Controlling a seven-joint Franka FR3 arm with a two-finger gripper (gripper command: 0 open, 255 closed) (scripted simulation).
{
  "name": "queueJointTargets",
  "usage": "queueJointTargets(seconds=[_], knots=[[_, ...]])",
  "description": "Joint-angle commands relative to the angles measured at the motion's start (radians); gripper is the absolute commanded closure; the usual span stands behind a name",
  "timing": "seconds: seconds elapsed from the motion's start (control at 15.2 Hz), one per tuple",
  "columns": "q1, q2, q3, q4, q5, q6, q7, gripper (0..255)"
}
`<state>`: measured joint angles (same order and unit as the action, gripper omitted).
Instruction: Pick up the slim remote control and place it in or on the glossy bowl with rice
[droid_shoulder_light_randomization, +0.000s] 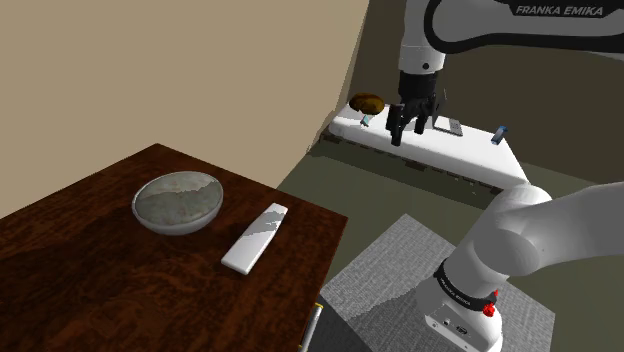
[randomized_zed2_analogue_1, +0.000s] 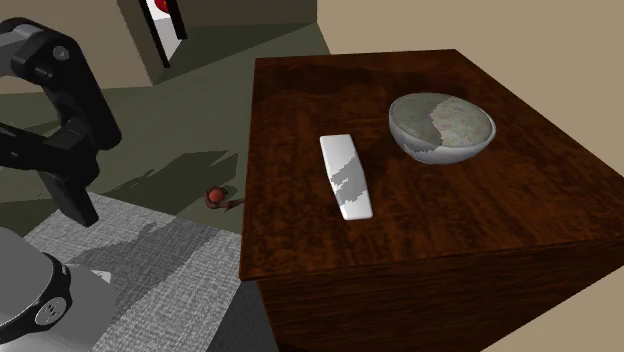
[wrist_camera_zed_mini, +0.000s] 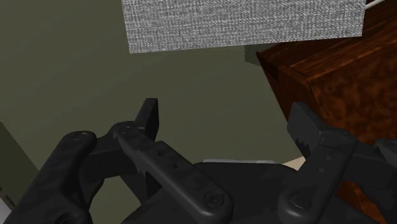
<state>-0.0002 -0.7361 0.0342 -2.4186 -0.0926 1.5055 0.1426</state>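
A slim white-and-grey remote control (droid_shoulder_light_randomization: 254, 237) lies flat on the dark wooden table (droid_shoulder_light_randomization: 90, 270), near the edge that faces the arm. Just beside it stands a glossy grey bowl with rice (droid_shoulder_light_randomization: 178, 203). In the second exterior view the remote (randomized_zed2_analogue_1: 346, 176) lies left of the bowl (randomized_zed2_analogue_1: 441, 128). My black gripper (droid_shoulder_light_randomization: 412, 120) hangs high in the air, well off the table and over the floor, away from both. In the wrist view its fingers (wrist_camera_zed_mini: 147, 118) stand apart with nothing between them; the gripper (wrist_camera_zed_mini: 226, 124) is open. The table's corner (wrist_camera_zed_mini: 343, 70) shows beside it.
A grey textured surface covers the top of the arm's stand by the table. A white bench (droid_shoulder_light_randomization: 430, 150) at the back carries a brown object (droid_shoulder_light_randomization: 366, 101) and small items. A small red thing (randomized_zed2_analogue_1: 215, 197) lies on the floor by the table.
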Motion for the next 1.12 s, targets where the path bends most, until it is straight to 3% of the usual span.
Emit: queueJointTargets(seconds=[0.0,0.53,1.06], knots=[[0.0,0.0,0.0,0.0,0.0,0.0,0.0,0],[0.013,-0.034,0.191,-0.12,0.199,0.116,0.379,0],[0.009,0.078,0.408,-0.131,0.368,0.305,0.752,0]])
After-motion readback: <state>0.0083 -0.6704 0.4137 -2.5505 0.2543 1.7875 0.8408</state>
